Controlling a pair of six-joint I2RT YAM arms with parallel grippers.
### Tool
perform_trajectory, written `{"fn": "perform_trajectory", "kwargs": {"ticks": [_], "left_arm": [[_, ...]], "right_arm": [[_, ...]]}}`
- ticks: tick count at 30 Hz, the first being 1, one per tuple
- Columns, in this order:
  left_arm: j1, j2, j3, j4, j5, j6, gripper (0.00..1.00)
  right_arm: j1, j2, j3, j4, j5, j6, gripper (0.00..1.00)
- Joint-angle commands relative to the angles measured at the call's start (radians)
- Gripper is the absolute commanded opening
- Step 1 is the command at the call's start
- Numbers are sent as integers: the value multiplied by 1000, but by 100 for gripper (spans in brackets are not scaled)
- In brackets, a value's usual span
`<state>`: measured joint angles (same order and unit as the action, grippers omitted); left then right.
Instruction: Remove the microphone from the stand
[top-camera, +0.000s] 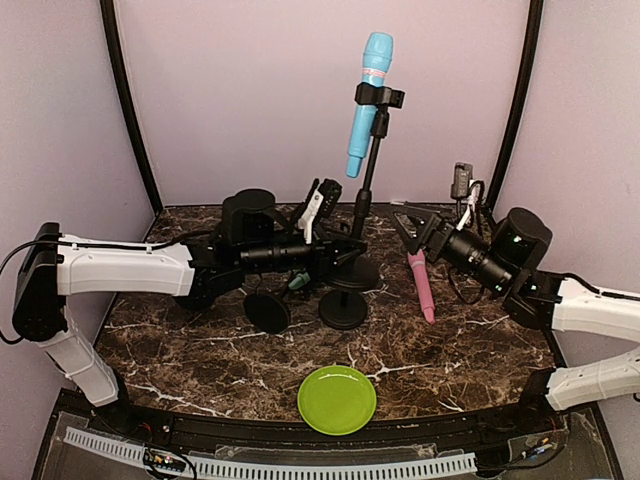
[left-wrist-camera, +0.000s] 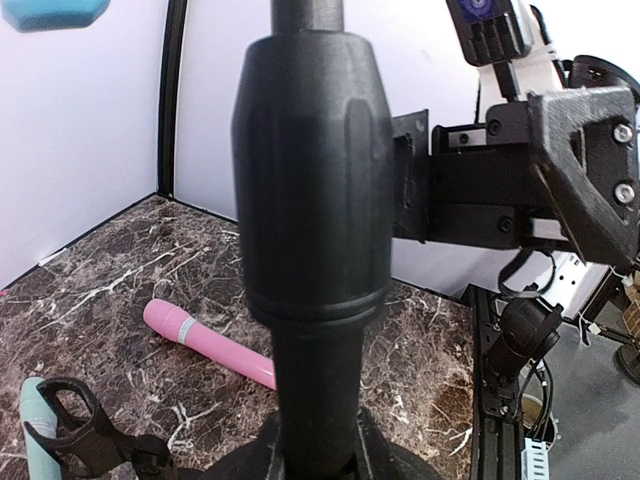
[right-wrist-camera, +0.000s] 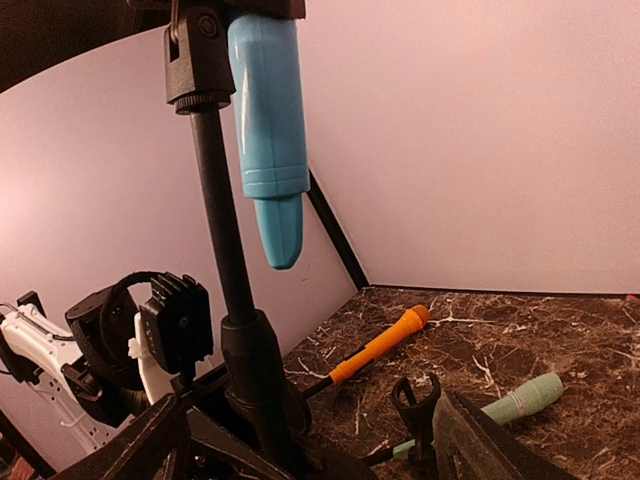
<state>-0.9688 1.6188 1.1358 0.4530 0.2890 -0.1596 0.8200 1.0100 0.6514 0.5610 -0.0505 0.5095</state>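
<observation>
The blue microphone (top-camera: 368, 95) sits clipped at the top of the stand (top-camera: 372, 160), so you have not removed it yet. Your left gripper (top-camera: 345, 250) is clamped on the stand's pole; your right gripper (top-camera: 410, 230) hangs open nearby, empty.

left arm (top-camera: 120, 268): white shells, black joints | right arm (top-camera: 590, 305): same | right fingers (right-wrist-camera: 140, 445): dark

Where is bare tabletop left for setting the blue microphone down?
Bare marble lies front-left, between the green plate and the left arm, and front-right, between plate and pink microphone. Around the stand it is crowded.
</observation>
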Motion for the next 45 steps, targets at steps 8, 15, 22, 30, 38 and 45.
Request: {"fn": "perform_trajectory", "kwargs": {"ticks": [8, 15, 22, 30, 38, 45], "left_arm": [[-1, -43, 34, 51, -34, 13, 0], [-1, -51, 15, 67, -11, 14, 0], [1, -50, 19, 58, -14, 23, 0], [19, -60, -3, 76, 105, -5, 0], [83, -56, -43, 220, 485, -114, 0], [87, -46, -48, 223, 570, -116, 0]], "right_arm": [[132, 134, 163, -57, 236, -30, 79], [136, 239, 263, -133, 221, -30, 53], [139, 246, 258, -102, 204, -29, 23], [73, 178, 164, 4, 47, -6, 0], [-83, 152, 116, 185, -503, 74, 0], [-106, 208, 171, 224, -773, 130, 0]]}}
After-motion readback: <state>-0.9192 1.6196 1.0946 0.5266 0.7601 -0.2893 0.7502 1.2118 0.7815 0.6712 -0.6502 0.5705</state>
